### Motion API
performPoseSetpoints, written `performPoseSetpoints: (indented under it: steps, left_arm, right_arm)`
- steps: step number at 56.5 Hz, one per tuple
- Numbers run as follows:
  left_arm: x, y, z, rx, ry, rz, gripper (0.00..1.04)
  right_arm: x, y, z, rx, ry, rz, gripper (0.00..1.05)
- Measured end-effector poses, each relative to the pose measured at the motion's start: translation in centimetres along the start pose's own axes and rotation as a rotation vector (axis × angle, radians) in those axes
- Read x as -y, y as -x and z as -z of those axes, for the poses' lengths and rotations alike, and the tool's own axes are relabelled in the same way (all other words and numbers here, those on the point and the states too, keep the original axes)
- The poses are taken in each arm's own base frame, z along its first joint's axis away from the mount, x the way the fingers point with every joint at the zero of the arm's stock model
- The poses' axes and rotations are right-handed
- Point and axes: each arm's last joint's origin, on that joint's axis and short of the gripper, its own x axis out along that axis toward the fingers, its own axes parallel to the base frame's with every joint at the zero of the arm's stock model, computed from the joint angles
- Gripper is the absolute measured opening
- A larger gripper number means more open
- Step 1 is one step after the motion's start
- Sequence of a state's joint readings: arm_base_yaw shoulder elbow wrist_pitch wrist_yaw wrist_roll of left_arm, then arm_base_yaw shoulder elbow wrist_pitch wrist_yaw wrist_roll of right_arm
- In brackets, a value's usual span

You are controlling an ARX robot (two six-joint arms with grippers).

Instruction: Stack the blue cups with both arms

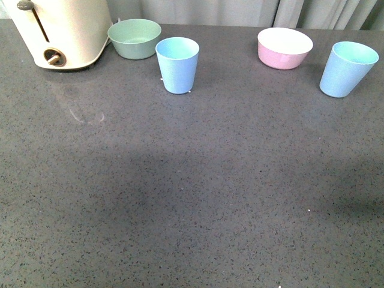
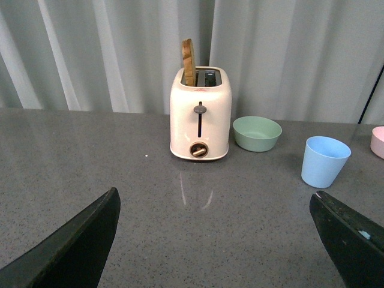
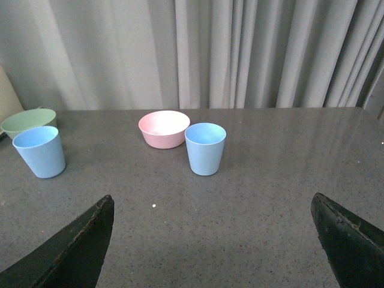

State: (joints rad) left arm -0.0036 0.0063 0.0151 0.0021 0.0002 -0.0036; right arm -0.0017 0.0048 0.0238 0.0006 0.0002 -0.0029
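Observation:
Two light blue cups stand upright and apart on the grey counter. One blue cup (image 1: 177, 65) is left of centre at the back, also in the left wrist view (image 2: 324, 161) and the right wrist view (image 3: 39, 151). The other blue cup (image 1: 348, 68) stands at the far right, central in the right wrist view (image 3: 205, 148). Neither arm shows in the front view. My left gripper (image 2: 215, 240) is open over bare counter, well short of its cup. My right gripper (image 3: 213, 243) is open too, with nothing between its fingers.
A cream toaster (image 1: 60, 30) with a slice in one slot (image 2: 189, 62) stands at the back left. A green bowl (image 1: 134, 38) sits beside it, close to the left cup. A pink bowl (image 1: 284, 48) sits between the cups. Curtains hang behind the counter.

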Motion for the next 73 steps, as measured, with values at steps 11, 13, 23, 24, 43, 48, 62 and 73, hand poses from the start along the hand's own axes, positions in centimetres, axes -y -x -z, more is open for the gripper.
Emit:
performPoseSetpoints:
  steps: [11, 13, 23, 24, 43, 48, 62, 73]
  left_arm:
    - [0.0, 0.0, 0.0, 0.000, 0.000, 0.000, 0.96]
    - [0.0, 0.0, 0.0, 0.000, 0.000, 0.000, 0.96]
    - [0.0, 0.0, 0.0, 0.000, 0.000, 0.000, 0.96]
    - [0.0, 0.0, 0.0, 0.000, 0.000, 0.000, 0.96]
    - [0.2, -0.7, -0.5, -0.402, 0.082, 0.041, 0.96]
    - [0.2, -2.5, -1.7, -0.479, 0.119, 0.070, 0.96]
    - [1.6, -12.3, -5.5, -0.447, 0.119, 0.128, 0.96]
    - [4.0, -19.2, -4.7, -0.506, 0.110, 0.163, 0.96]
  right_arm:
    - [0.0, 0.0, 0.0, 0.000, 0.000, 0.000, 0.96]
    - [0.0, 0.0, 0.0, 0.000, 0.000, 0.000, 0.96]
    - [0.0, 0.0, 0.0, 0.000, 0.000, 0.000, 0.96]
    - [0.0, 0.0, 0.0, 0.000, 0.000, 0.000, 0.96]
    - [0.0, 0.0, 0.0, 0.000, 0.000, 0.000, 0.96]
    - [0.0, 0.0, 0.0, 0.000, 0.000, 0.000, 0.96]
    - [0.0, 0.0, 0.0, 0.000, 0.000, 0.000, 0.96]
    - [0.0, 0.0, 0.0, 0.000, 0.000, 0.000, 0.96]
